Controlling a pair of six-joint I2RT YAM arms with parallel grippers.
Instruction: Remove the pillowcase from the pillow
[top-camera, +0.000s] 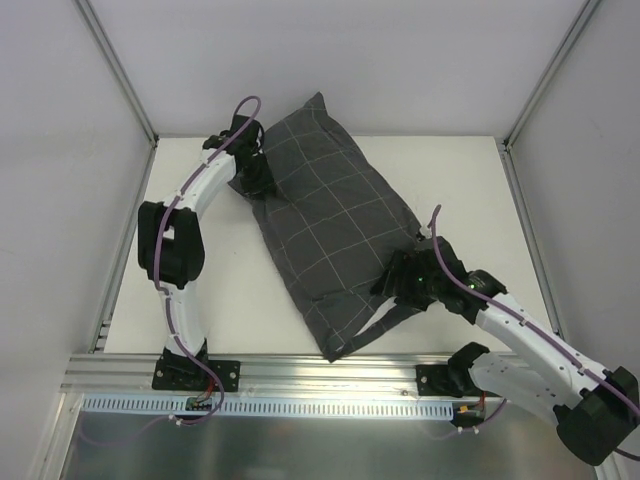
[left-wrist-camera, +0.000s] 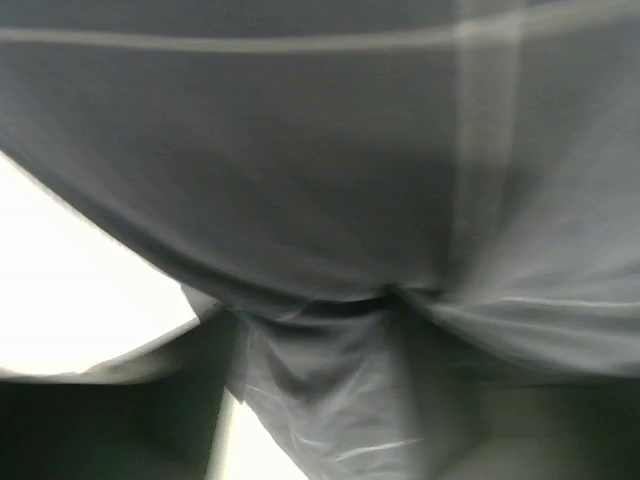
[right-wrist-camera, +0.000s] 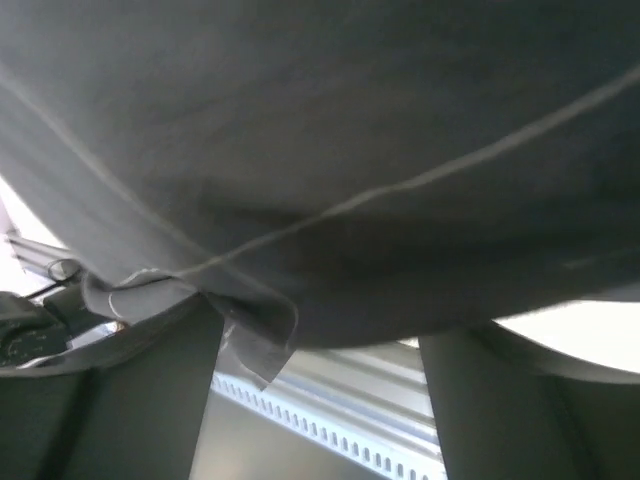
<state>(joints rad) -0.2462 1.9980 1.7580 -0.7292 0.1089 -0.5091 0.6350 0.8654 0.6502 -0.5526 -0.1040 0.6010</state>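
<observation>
The dark grey pillowcase (top-camera: 325, 225) with its thin light grid covers the pillow and lies diagonally across the table. No white pillow shows. My left gripper (top-camera: 257, 178) is at the case's far left edge. In the left wrist view the pillowcase (left-wrist-camera: 330, 150) fills the frame, and a creased fold of it hangs between the spread fingers (left-wrist-camera: 110, 430). My right gripper (top-camera: 400, 283) is at the near right edge, by a loose flap (top-camera: 385, 320). In the right wrist view the pillowcase (right-wrist-camera: 330, 130) lies over the wide-apart fingers (right-wrist-camera: 150, 400), and its hem droops beside the left one.
The white table (top-camera: 210, 300) is walled at the back and sides by white panels with metal posts. A metal rail (top-camera: 330, 365) runs along the near edge under the pillow's lower corner, and it also shows in the right wrist view (right-wrist-camera: 330, 420).
</observation>
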